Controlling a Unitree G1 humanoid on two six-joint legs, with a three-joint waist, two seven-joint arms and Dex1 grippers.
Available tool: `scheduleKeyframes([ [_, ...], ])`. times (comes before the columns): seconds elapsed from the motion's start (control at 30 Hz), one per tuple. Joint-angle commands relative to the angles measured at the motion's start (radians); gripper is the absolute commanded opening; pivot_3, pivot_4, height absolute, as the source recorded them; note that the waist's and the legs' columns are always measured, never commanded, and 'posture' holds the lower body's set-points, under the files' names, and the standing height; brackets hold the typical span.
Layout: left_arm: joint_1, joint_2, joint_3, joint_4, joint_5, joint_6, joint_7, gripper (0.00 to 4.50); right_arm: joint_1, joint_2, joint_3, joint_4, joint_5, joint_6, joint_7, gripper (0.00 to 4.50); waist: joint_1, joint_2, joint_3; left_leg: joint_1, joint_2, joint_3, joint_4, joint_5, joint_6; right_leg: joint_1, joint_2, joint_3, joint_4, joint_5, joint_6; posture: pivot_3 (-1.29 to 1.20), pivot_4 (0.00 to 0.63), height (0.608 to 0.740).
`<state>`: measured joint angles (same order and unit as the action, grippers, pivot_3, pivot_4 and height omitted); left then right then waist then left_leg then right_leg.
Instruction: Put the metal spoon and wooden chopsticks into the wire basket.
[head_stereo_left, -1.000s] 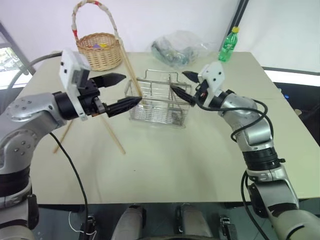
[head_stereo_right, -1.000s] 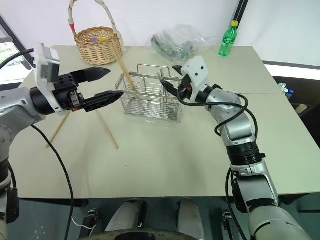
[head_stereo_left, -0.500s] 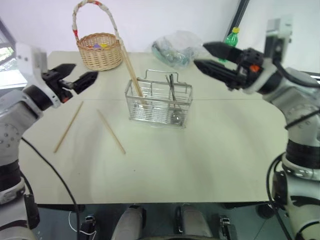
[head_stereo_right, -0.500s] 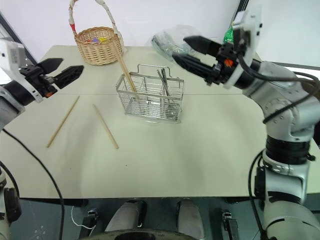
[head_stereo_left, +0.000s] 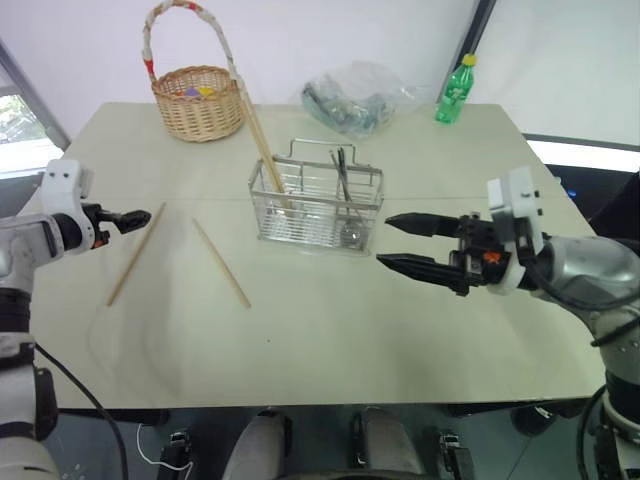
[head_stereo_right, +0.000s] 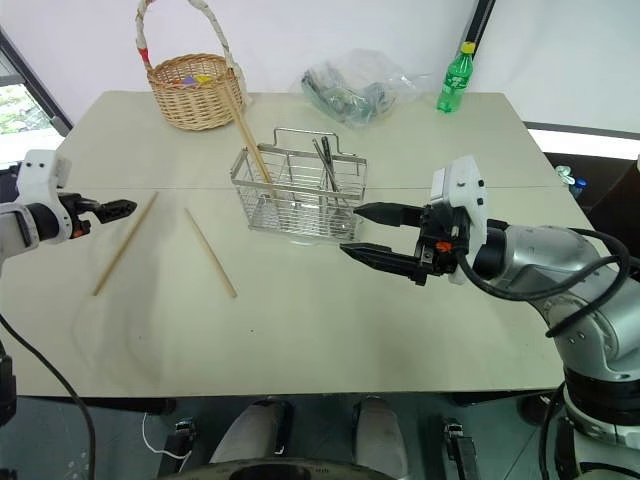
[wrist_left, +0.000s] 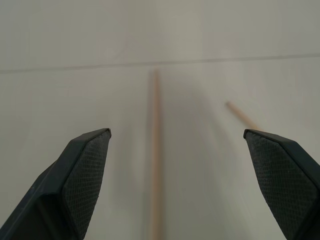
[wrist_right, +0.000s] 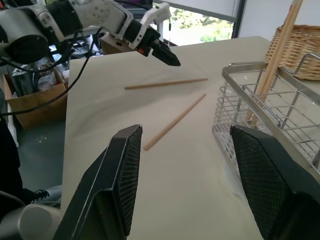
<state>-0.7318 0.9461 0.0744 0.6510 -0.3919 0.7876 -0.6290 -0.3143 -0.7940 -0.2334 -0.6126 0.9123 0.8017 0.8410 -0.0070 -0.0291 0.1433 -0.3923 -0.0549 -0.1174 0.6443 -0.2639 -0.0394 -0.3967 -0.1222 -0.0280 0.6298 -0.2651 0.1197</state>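
A round wicker basket (head_stereo_left: 198, 100), a crumpled clear plastic bag (head_stereo_left: 355, 93) and a green bottle (head_stereo_left: 454, 90) stand along the beige bench's (head_stereo_left: 330, 330) far edge.

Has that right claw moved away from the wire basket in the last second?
Yes. The right gripper, which was at the wire basket a second ago, has pulled back toward the robot and now hangs open beside it, holding nothing.

A shiny silver wire basket (head_stereo_left: 316, 205) sits on a matt, smooth cream table (head_stereo_left: 330, 320). Pale bare-wood chopsticks (head_stereo_left: 222, 262) lie nearby. The black finger pads (wrist_right: 127, 165) look finely textured, perhaps rubber.
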Motion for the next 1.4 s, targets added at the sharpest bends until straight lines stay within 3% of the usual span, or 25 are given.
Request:
scheduleKeyframes([
  [0.03,-0.112,-0.031,-0.047,0.207,0.102,-0.101,-0.067,4.5,0.051,-0.023,-0.061,-0.062,0.045,0.002,-0.024,2.86,0.013,-0.001,0.0,0.0,-0.001,0.0,0.0,0.0,0.0,0.0,-0.001,-0.001,0.0,0.0,0.0,0.0,0.15,0.661],
  [0.27,-0.252,-0.113,-0.125,0.494,0.268,-0.261,-0.14,4.5,0.105,-0.036,-0.108,-0.104,0.111,0.004,-0.086,2.86,0.022,-0.005,0.0,-0.001,-0.001,0.0,0.001,0.0,0.001,0.001,-0.003,-0.001,-0.001,0.0,0.0,0.0,0.15,0.661],
  [0.5,-0.293,-0.158,-0.151,0.593,0.378,-0.357,-0.168,4.5,0.142,-0.037,-0.117,-0.137,0.147,-0.008,-0.149,2.86,0.021,-0.005,0.0,-0.001,-0.001,0.0,0.0,0.0,0.001,0.001,-0.005,-0.002,0.0,0.0,0.001,0.0,0.15,0.661],
  [0.67,-0.311,-0.176,-0.129,0.611,0.399,-0.376,-0.174,2.31,0.152,-0.033,-0.119,-0.134,0.156,-0.021,-0.177,2.9,0.021,-0.005,0.0,-0.001,-0.001,0.0,0.001,0.0,0.001,0.002,-0.006,-0.003,0.0,0.0,0.001,0.0,0.15,0.661],
  [0.8,-0.317,-0.183,-0.117,0.617,0.407,-0.384,-0.168,0.23,0.154,-0.034,-0.115,-0.132,0.153,-0.032,-0.184,2.9,0.021,-0.005,0.0,-0.001,-0.001,0.001,0.0,0.0,0.001,0.002,-0.006,-0.003,0.0,0.0,0.002,0.0,0.15,0.661],
  [0.83,-0.318,-0.185,-0.113,0.618,0.407,-0.385,-0.164,0.1,0.154,-0.034,-0.113,-0.13,0.151,-0.034,-0.184,2.9,0.021,-0.005,0.0,-0.001,-0.001,0.001,0.0,0.0,0.001,0.002,-0.006,-0.003,0.0,0.0,0.002,0.0,0.15,0.661],
  [1.0,-0.334,-0.185,-0.067,0.614,0.389,-0.392,-0.115,0.1,0.152,-0.031,-0.109,-0.122,0.144,-0.045,-0.189,2.9,0.021,-0.005,0.0,-0.001,-0.001,0.001,0.001,0.0,0.001,0.002,-0.005,-0.003,0.0,0.0,0.002,0.0,0.15,0.661],
  [1.2,-0.411,-0.186,0.148,0.565,0.244,-0.486,0.082,0.1,0.156,-0.036,-0.111,-0.11,0.134,-0.051,-0.192,2.9,0.022,-0.011,0.001,-0.002,-0.001,-0.001,0.001,0.0,0.001,0.002,-0.005,-0.004,0.0,0.0,0.002,0.0,0.15,0.661],
  [1.4,-0.463,-0.212,0.298,0.349,0.077,-0.415,0.055,0.1,0.137,-0.021,-0.095,-0.099,0.128,-0.06,-0.214,2.9,0.019,-0.011,0.001,-0.002,-0.002,0.0,0.001,0.0,0.001,0.002,-0.006,-0.004,0.0,0.001,0.004,0.0,0.15,0.661],
])
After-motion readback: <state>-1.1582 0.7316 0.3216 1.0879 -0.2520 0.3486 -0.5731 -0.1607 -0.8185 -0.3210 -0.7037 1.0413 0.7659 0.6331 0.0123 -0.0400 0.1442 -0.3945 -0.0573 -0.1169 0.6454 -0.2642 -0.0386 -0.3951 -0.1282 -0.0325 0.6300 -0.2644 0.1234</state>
